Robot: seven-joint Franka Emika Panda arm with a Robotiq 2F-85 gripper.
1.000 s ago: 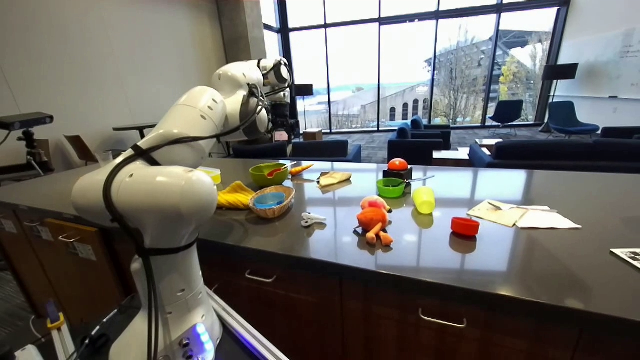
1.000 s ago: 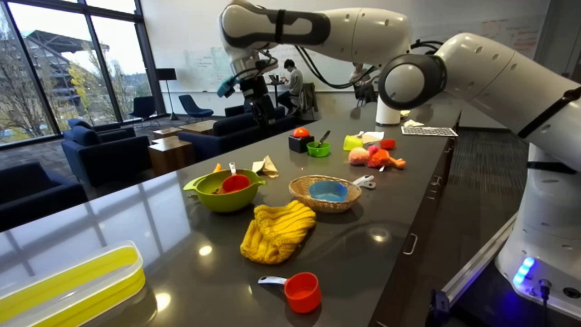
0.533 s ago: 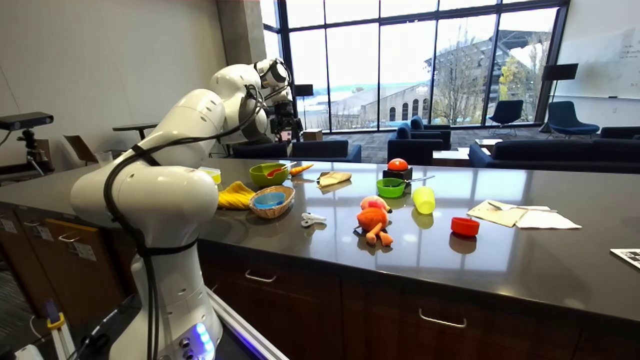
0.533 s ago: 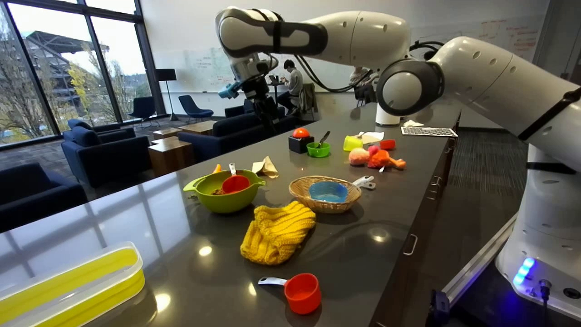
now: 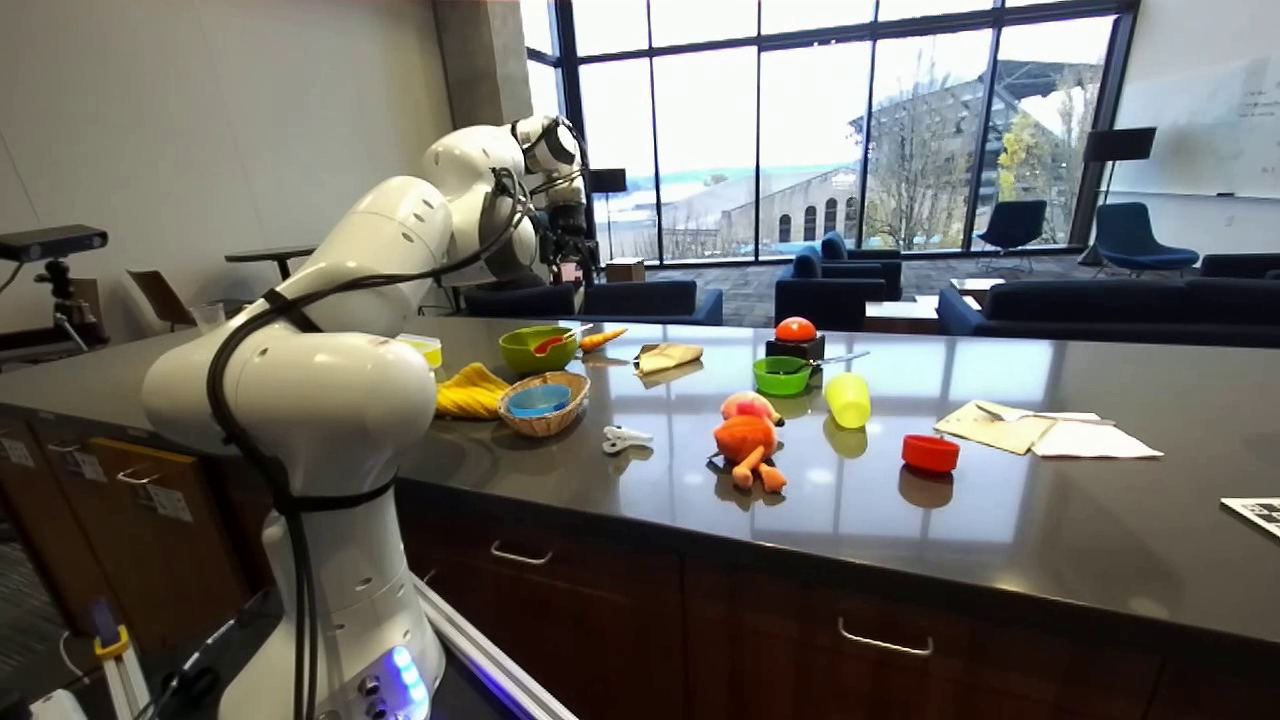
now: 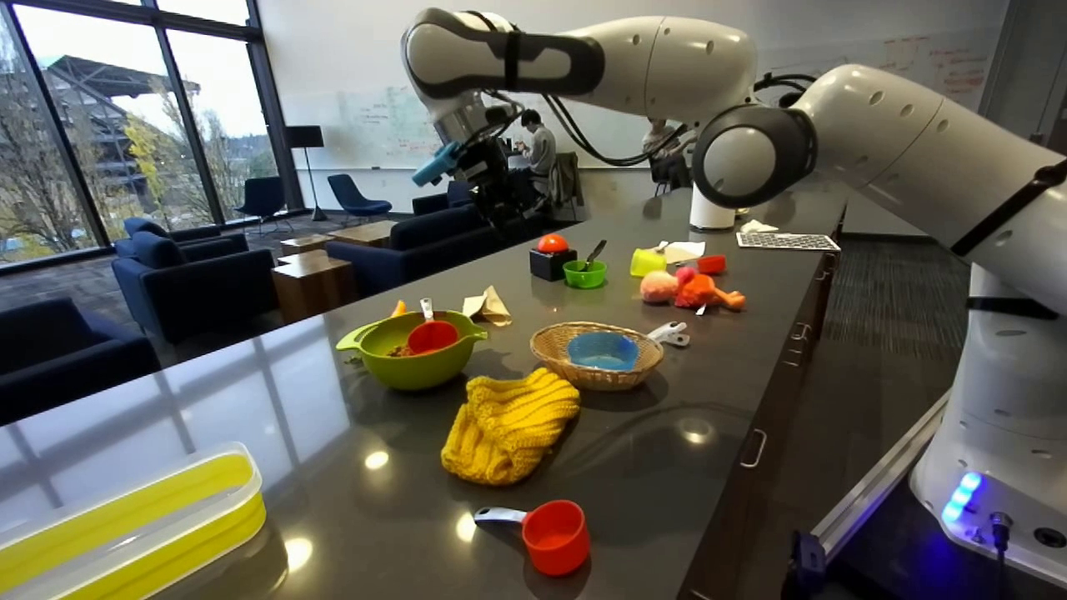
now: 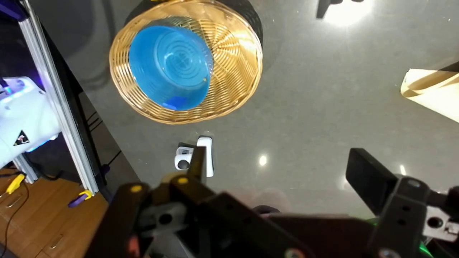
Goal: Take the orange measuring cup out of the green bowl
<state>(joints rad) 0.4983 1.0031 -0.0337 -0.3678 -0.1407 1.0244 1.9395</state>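
Note:
In an exterior view the orange measuring cup (image 6: 433, 336) lies inside the green bowl (image 6: 417, 372), its pale handle leaning up over the far rim. Only a sliver of that cup (image 5: 549, 345) shows above the bowl's rim (image 5: 520, 358) in an exterior view. Neither appears in the wrist view. My gripper (image 7: 278, 154) is open, jaws wide apart, with nothing between them. It hangs high above the counter, away from the bowl, as the gripper (image 6: 510, 218) also shows in an exterior view.
Near the bowl are a wicker basket (image 6: 550, 371) holding a blue bowl (image 6: 602, 352), a yellow knit cloth (image 6: 510, 429) and folded paper (image 6: 488, 307). A white clip (image 7: 208, 163) lies below my gripper. Another red-orange measuring cup (image 6: 556, 540) stands near the yellow container (image 6: 167, 533).
My gripper has tilted and shifted a little to the right in an exterior view; the arm dipped, then rose slightly. The objects on the counter have not moved.

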